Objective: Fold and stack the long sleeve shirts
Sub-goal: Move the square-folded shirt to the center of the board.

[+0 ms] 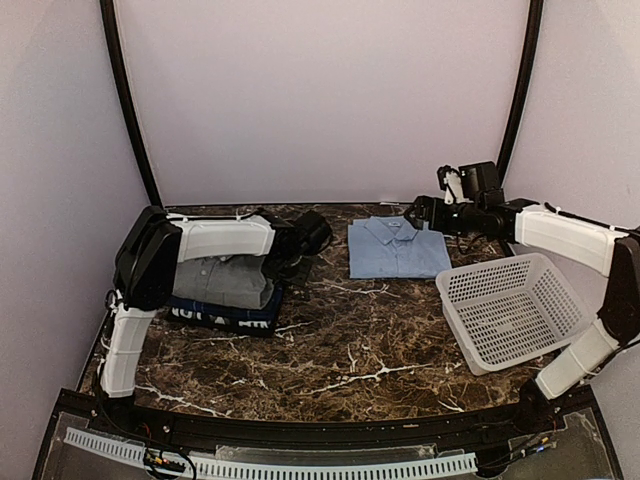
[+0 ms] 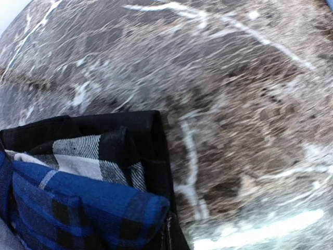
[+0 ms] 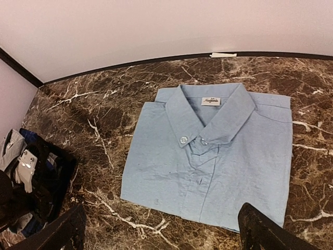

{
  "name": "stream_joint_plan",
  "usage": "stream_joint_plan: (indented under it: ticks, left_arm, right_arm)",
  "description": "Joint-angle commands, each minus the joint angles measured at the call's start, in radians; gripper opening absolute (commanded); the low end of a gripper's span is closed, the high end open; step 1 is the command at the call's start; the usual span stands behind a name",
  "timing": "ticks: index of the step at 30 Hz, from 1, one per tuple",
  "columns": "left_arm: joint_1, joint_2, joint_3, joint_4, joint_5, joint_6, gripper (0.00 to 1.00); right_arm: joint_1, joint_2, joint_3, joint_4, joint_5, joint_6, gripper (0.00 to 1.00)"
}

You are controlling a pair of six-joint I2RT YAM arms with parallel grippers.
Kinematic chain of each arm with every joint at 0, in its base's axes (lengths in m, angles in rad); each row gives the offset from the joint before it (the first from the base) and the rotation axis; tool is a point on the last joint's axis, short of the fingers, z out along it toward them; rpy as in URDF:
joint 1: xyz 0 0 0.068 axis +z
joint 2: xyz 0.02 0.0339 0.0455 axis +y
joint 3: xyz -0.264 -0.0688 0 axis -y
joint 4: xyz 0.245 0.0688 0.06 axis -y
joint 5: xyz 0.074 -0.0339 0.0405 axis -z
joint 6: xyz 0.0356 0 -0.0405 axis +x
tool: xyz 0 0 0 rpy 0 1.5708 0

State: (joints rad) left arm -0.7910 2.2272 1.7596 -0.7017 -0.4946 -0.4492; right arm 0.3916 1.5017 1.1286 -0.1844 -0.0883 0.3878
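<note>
Nearest, along the bottom of the top view: a white slotted plastic strip (image 1: 270,462) on the black frame. Beyond, a dark brown marble table (image 1: 350,350) veined white.

At its left, a folded grey collared shirt (image 1: 228,280) stacked on a folded dark navy shirt (image 1: 215,314) with white lettering. At the stack's far right corner, the left gripper (image 1: 312,232), claw pressed together (cannot tell whether any cloth is pinched). Close under its camera, blue-and-black plaid cloth (image 2: 78,203) beside bare marble.

Toward the far right, flat and apart from the stack, a folded light blue button-front collared shirt (image 1: 395,248), collar toward the back wall. By its far right corner, the right gripper (image 1: 422,213), black fingertips (image 3: 260,229) spread wide, gripping nothing.

At the near right, a white plastic lattice basket (image 1: 510,310), just beside the blue shirt's corner.
</note>
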Motion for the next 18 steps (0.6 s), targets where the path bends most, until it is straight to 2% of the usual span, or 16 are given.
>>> stream_joint_plan:
  ticks: [1,8,18]
  left_arm:
    - [-0.013,0.031,0.097,0.038,0.082,-0.003,0.00]
    - [-0.014,0.111,0.241,0.038,0.145,-0.002,0.00]
    - [-0.013,0.244,0.458,0.033,0.221,0.002,0.00]
  right_arm:
    - [-0.049,-0.039,-0.040,0.048,-0.008,0.035,0.99]
    - [-0.143,0.018,-0.068,0.075,-0.172,0.061,0.98]
    - [-0.167,0.118,-0.019,0.015,-0.107,0.007,0.97]
